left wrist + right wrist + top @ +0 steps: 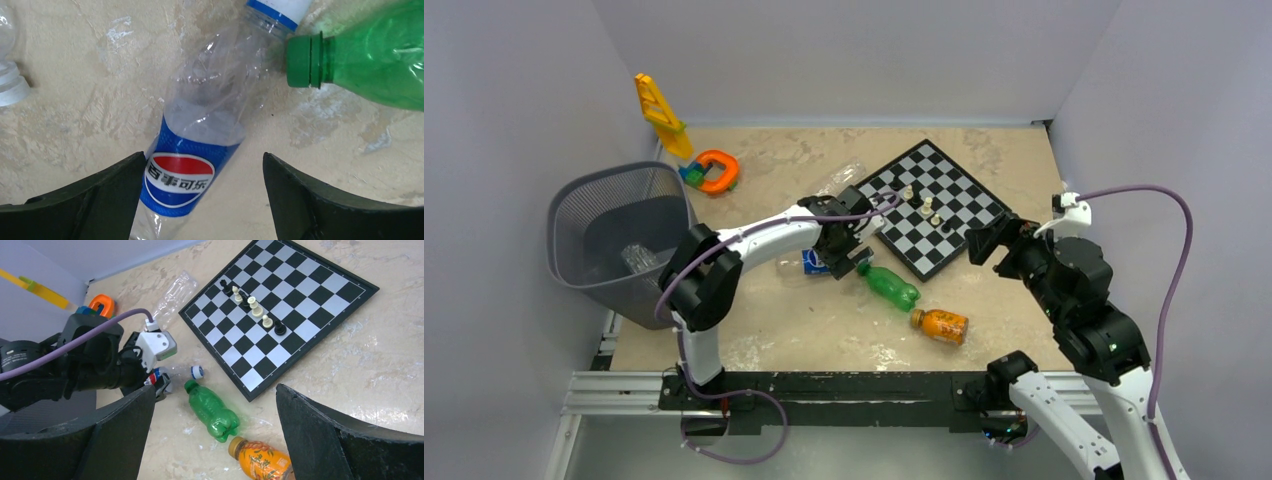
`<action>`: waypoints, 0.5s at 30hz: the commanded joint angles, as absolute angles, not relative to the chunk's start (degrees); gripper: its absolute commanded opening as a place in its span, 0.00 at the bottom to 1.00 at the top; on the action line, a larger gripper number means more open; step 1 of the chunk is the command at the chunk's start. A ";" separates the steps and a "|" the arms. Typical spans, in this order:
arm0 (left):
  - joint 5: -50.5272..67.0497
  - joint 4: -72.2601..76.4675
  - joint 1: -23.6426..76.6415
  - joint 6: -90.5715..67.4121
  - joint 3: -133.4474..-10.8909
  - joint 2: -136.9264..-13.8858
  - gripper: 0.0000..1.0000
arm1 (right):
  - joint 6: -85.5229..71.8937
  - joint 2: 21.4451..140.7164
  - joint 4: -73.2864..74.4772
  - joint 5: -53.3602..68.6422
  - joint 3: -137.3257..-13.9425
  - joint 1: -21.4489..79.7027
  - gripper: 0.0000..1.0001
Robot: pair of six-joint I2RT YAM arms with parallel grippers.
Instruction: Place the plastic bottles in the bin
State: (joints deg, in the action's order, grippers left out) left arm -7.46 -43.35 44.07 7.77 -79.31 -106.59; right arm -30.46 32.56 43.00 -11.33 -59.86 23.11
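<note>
Left wrist view puts your left gripper (pixel 203 165), jaws apart, astride the Pepsi bottle (pixel 210 115) lying mid-bench, its long axis crossing the closing line; the bin (pixel 564 215) sits by the left edge.

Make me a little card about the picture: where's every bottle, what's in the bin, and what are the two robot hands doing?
bin: far left, one clear bottle seemingly inside
Pepsi bottle: lying flat, left gripper open astride it
green bottle: lying flat, cap by the Pepsi bottle
orange bottle: lying beside the green bottle
second clear bottle: lying by the chessboard
right gripper: open, empty
</note>
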 commanded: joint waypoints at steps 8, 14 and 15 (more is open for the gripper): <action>-10.13 -38.60 43.86 7.36 -80.42 -111.32 0.77 | -31.97 32.25 42.55 -13.06 -61.41 23.29 0.94; -11.20 -40.47 43.90 3.59 -79.09 -103.82 0.34 | -33.48 33.30 44.60 -14.26 -62.54 23.29 0.95; -11.36 -41.42 43.87 3.24 -79.13 -102.07 0.33 | -33.45 33.39 44.72 -14.46 -62.65 23.29 0.95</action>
State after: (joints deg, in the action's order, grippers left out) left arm -10.24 -40.38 44.01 5.74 -79.13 -109.84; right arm -32.03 33.26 43.44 -12.60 -59.90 23.07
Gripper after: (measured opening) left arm 0.414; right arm 0.949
